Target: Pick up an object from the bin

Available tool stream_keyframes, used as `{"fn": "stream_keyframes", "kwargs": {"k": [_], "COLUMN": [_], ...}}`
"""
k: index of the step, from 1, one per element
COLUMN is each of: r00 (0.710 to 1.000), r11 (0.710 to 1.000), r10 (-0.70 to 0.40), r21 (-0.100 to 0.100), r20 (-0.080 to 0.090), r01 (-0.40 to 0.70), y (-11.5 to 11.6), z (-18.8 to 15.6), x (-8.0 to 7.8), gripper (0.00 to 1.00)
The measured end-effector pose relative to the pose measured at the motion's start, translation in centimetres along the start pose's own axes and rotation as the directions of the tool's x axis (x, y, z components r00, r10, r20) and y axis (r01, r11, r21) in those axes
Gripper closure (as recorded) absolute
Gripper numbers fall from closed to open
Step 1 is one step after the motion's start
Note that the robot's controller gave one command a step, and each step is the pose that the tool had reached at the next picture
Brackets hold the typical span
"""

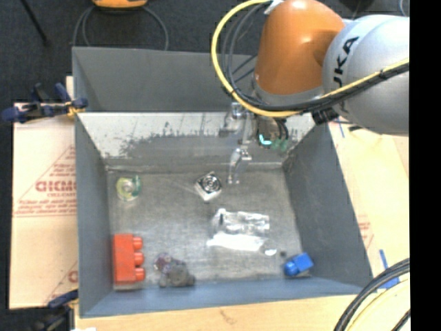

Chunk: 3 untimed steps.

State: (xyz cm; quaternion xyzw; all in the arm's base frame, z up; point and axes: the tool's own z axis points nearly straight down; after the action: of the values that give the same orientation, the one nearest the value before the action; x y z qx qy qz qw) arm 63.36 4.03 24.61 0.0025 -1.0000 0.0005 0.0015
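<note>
Though I could not tell if the gripper (235,174) was open, the shiny metal piece (208,185) beside it looked hard and slippery, best pinched by its sides.

Black letters "UKA" on grey arm link (349,51); nothing else legible.

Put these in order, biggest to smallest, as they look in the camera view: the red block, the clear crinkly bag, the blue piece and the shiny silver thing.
1. clear crinkly bag
2. red block
3. blue piece and shiny silver thing: these two look about the same size, so I won't rank them.
</note>
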Motion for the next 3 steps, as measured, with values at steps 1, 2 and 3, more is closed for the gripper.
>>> {"fn": "stream_keyframes", "kwargs": {"k": [1, 2, 3], "r00": [0.986, 0.973, 0.973], "r11": [0.986, 0.973, 0.973], "r10": [-0.165, -0.231, -0.23], "r21": [0.0, -0.001, -0.003], "r20": [-0.002, 0.007, 0.002], "r01": [0.165, 0.231, 0.23], "y": [-4.3, -6.1, -6.1], "z": [13.4, 15.1, 15.3], "x": [2.4, 9.8, 10.0], "gripper": [0.0, 0.0, 1.0]}}
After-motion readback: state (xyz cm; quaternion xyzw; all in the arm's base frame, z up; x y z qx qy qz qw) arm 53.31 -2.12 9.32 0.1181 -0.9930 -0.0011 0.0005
